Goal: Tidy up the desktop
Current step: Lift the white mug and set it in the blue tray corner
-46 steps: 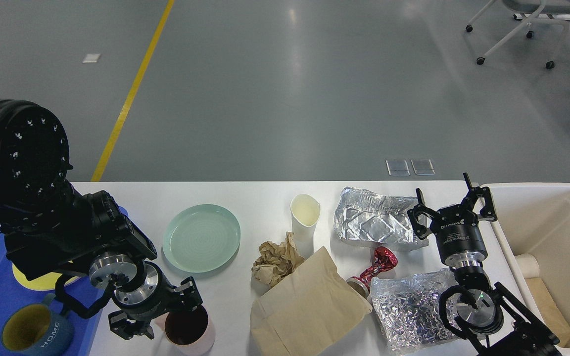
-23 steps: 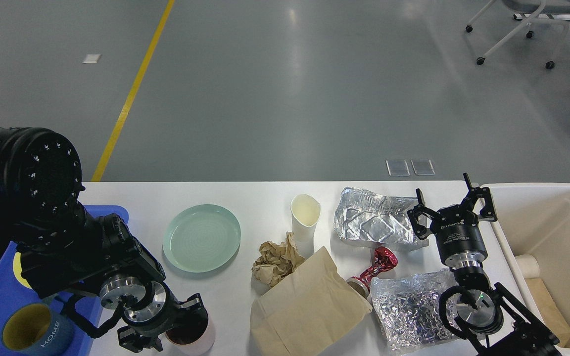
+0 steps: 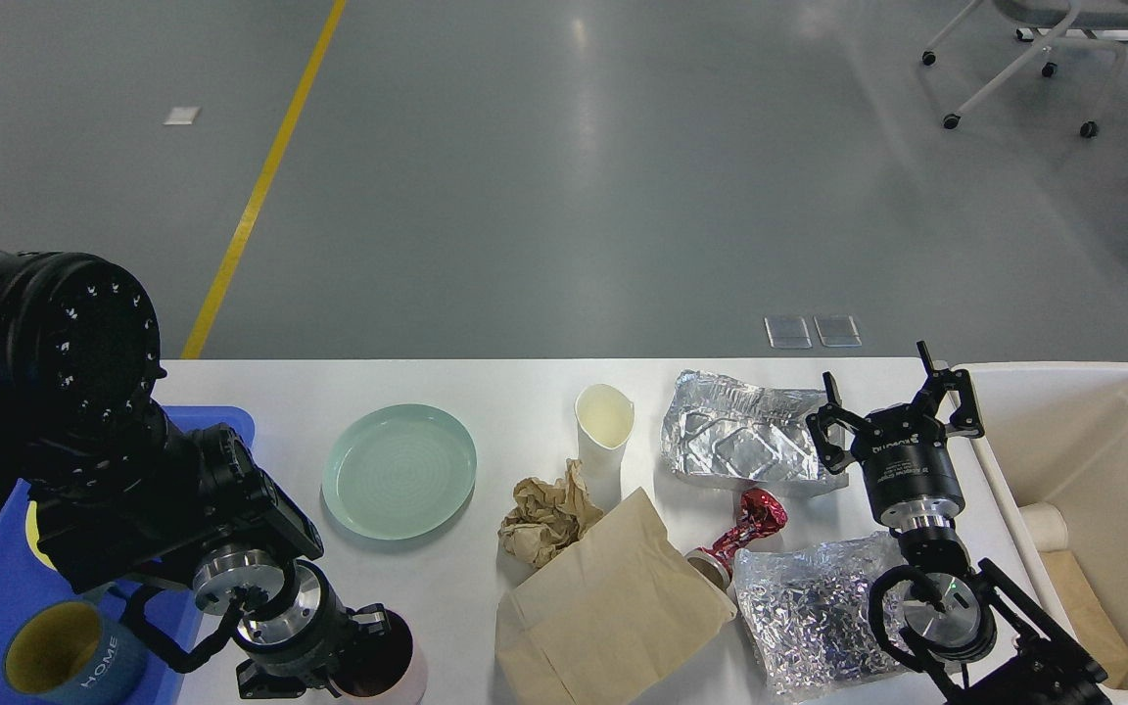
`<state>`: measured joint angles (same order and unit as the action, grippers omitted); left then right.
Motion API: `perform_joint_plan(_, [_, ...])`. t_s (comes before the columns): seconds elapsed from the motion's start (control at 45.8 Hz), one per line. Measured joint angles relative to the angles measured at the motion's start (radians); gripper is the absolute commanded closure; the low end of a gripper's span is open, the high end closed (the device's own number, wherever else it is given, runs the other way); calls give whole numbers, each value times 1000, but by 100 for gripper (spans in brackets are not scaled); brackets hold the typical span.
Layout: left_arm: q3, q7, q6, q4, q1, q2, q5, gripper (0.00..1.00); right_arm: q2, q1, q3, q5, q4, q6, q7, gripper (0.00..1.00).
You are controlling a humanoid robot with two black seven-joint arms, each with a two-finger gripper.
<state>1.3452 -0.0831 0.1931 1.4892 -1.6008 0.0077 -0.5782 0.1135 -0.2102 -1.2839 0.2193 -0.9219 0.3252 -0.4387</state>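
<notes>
From the head view, the desktop [image 3: 525, 392] fills the lower frame: white, smooth, littered with plate [image 3: 399, 471], paper cup [image 3: 604, 421], bag [image 3: 611, 607] and foil [image 3: 742, 441]. My left gripper [image 3: 368, 651] sits at a cup [image 3: 390, 658] by the near edge (grip state I cannot tell). My right gripper [image 3: 895, 401] is spread wide near the right edge.

Mint plate [image 3: 399, 471], silver foil [image 3: 746, 443], brown bag [image 3: 613, 607], perhaps red wrapper [image 3: 748, 526]
</notes>
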Motion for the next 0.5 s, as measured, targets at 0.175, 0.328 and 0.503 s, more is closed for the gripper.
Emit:
perform_joint_plan(0.175, [4,-3,-7,0,0,4,-1,100,0,0,0,0,0,0,0,0])
perform_joint_plan(0.328, [7,-4,-4,4,-10,13,-1,100,0,0,0,0,0,0,0,0])
perform_joint_plan(0.503, [27,-40,41,102,-186,77,14,100,0,0,0,0,0,0,0,0])
